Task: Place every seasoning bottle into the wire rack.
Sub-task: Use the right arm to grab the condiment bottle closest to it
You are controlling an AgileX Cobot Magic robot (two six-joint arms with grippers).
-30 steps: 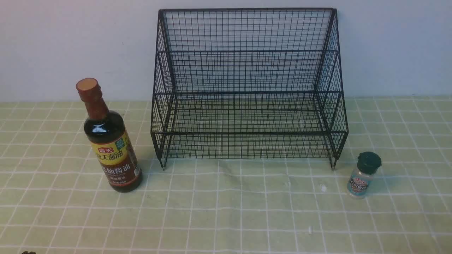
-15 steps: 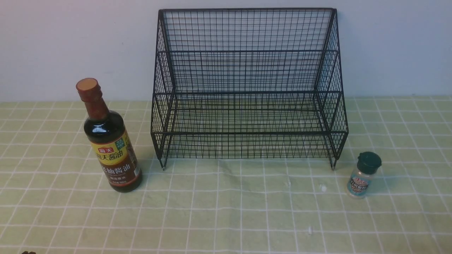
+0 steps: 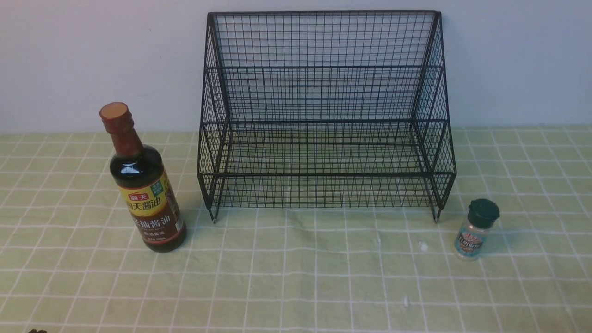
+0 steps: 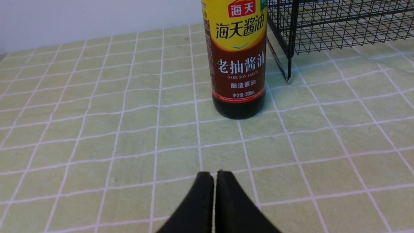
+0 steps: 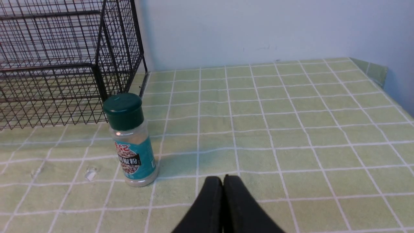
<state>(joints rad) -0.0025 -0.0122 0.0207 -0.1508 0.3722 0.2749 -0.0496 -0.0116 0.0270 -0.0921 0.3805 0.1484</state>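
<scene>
The tall dark soy-sauce bottle (image 3: 142, 180) with a red-brown cap stands upright left of the black wire rack (image 3: 323, 115). It also shows in the left wrist view (image 4: 238, 61), beyond my left gripper (image 4: 215, 173), which is shut and empty. The small clear shaker (image 3: 477, 229) with a dark green cap stands upright off the rack's front right foot. In the right wrist view the shaker (image 5: 131, 139) stands beside my right gripper (image 5: 222, 178), which is shut and empty. The rack holds nothing on either tier. Neither gripper shows in the front view.
A green checked cloth (image 3: 296, 277) covers the table. A pale wall rises right behind the rack. The table's right edge (image 5: 372, 69) shows in the right wrist view. Small white specks (image 3: 423, 246) lie on the cloth in front of the rack.
</scene>
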